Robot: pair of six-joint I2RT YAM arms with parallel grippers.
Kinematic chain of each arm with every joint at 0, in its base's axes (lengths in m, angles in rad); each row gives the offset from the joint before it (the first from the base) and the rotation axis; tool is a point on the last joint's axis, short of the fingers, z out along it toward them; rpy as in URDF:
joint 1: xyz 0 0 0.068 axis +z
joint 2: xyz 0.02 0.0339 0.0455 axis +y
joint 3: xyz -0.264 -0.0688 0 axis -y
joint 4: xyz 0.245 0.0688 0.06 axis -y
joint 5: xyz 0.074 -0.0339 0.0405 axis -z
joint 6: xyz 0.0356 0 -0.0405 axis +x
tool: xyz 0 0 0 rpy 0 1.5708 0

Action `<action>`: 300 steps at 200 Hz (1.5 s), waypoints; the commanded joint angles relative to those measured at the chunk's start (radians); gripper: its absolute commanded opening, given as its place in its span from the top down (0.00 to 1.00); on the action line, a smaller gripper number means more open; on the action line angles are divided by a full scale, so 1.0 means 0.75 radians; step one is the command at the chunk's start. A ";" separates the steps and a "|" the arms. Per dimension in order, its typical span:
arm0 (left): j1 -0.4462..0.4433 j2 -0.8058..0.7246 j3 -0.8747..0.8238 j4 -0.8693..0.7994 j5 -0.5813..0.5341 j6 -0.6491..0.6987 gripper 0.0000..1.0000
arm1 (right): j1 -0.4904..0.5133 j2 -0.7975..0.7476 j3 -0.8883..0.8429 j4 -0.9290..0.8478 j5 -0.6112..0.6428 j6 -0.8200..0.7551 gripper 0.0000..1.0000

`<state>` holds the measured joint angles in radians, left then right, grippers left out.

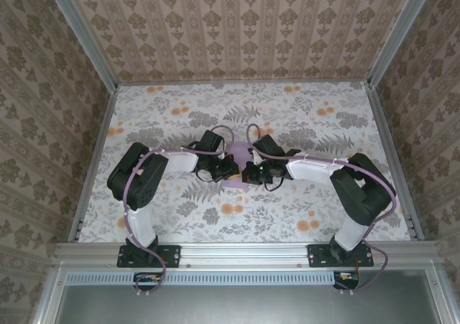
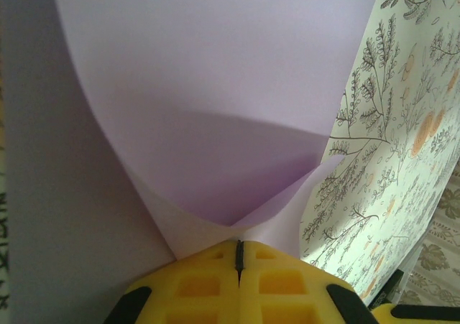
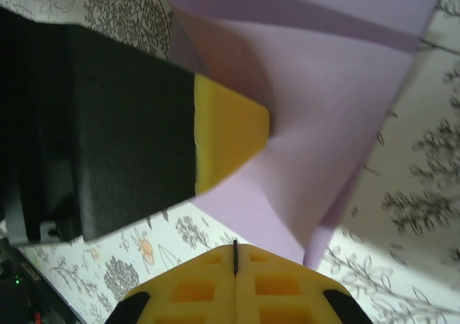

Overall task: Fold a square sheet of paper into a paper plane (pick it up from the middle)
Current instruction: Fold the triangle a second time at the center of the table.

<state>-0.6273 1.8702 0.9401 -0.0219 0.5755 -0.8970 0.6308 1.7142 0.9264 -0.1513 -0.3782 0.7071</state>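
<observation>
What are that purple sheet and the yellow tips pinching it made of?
The purple sheet looks like thin matte paper: it curls and creases softly. The yellow fingertips look like moulded plastic or rubber, matte, with square pockets.

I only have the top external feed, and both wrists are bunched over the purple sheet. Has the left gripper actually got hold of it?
Observer: Yes. The left wrist camera shows the left gripper shut, with the square sheet of paper pinched at its fingertips.
Operator: Is the sheet lying flat?
Observer: No. It curls up from that pinch like a cone, with two folds meeting at the tips.
Operator: And the right gripper?
Observer: The right gripper has its jaws closed. The sheet's edge reaches its tips, but I cannot tell whether it is pinched there.
</observation>
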 commanded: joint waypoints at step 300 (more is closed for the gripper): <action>0.112 -0.022 -0.049 -0.005 -0.101 0.270 0.92 | -0.025 0.138 -0.123 -0.094 0.048 -0.060 1.00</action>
<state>-0.6056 1.8317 0.8726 0.0742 0.5491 -0.7757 0.6167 1.7870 0.8963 -0.1127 -0.3996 0.6834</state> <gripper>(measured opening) 0.076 0.057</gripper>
